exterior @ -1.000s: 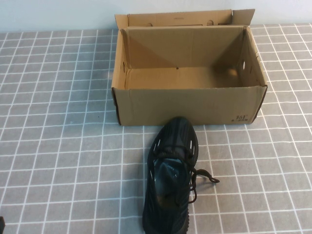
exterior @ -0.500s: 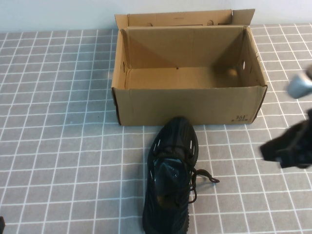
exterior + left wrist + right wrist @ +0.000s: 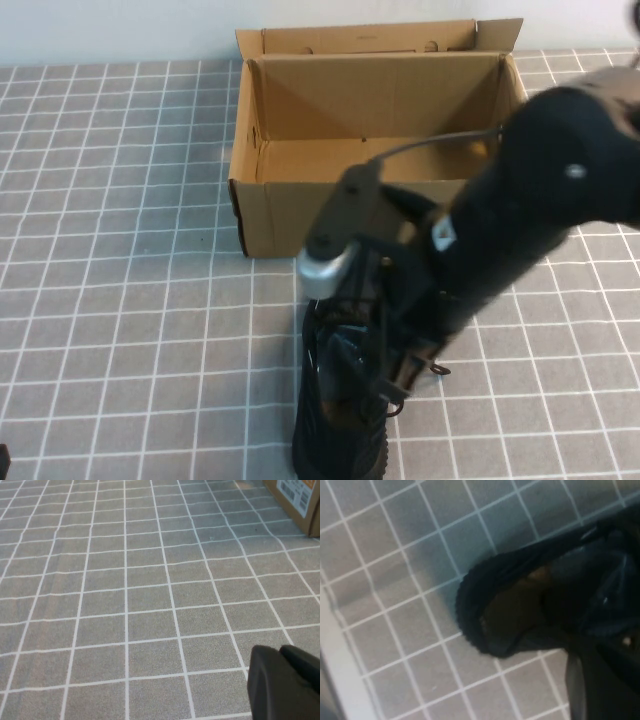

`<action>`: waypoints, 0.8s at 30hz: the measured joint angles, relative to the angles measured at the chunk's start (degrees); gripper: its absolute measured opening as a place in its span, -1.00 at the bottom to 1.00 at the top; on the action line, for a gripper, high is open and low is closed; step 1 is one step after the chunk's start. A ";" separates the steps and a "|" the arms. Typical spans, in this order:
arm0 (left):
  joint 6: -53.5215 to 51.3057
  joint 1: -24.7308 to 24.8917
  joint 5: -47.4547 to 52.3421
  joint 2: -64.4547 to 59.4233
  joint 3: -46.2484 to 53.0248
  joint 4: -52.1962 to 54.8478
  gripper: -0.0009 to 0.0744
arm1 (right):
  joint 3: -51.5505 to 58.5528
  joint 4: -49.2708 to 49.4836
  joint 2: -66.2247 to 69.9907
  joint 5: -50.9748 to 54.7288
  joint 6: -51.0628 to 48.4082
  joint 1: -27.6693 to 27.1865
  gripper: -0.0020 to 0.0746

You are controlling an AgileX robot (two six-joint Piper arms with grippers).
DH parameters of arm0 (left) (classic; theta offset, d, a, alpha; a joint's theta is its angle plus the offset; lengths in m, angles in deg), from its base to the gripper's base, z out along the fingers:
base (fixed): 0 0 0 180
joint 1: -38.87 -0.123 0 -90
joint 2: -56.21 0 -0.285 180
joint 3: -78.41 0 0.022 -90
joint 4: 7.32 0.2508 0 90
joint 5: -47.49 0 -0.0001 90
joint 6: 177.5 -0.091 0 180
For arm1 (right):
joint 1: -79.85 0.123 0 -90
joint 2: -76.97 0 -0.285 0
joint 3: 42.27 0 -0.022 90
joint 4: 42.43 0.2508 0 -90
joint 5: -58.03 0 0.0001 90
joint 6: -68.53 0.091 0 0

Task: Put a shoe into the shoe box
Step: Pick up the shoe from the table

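Black mesh shoe [image 3: 335, 440] lying on the grey tiled desk [image 3: 120, 300] near its front edge, about midway across, toe pointing toward the back, just in front of the shoe box [image 3: 385, 215]. Brown cardboard shoe box standing open toward the back edge, flaps upright, nothing inside apart from bare cardboard floor. Right gripper [image 3: 385, 330] reaching in from the right side, low over the shoe's laces and tongue, blurred; fingers hidden among the dark arm and shoe, pressed together, no hold on the shoe to be made out. In the right wrist view, shoe's rounded sole edge and dark opening [image 3: 520, 610] close below. Left gripper [image 3: 285, 682] off at the front left corner of the desk, fingers pressed together, holding nothing, above bare tiles.
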 joint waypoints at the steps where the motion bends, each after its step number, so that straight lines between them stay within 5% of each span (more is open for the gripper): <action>1: 0.00 0.00 0.00 0.00 0.00 0.00 -0.98 | -1.17 -0.81 1.08 0.11 -0.28 0.35 -0.90; 11: 0.00 0.00 0.00 0.00 0.00 0.00 -0.98 | -8.75 -7.36 8.98 -1.05 -1.28 0.51 -0.10; 24: 0.00 0.00 0.00 0.00 0.00 0.00 -0.98 | -9.26 -11.39 11.33 -6.18 -1.41 0.51 -0.01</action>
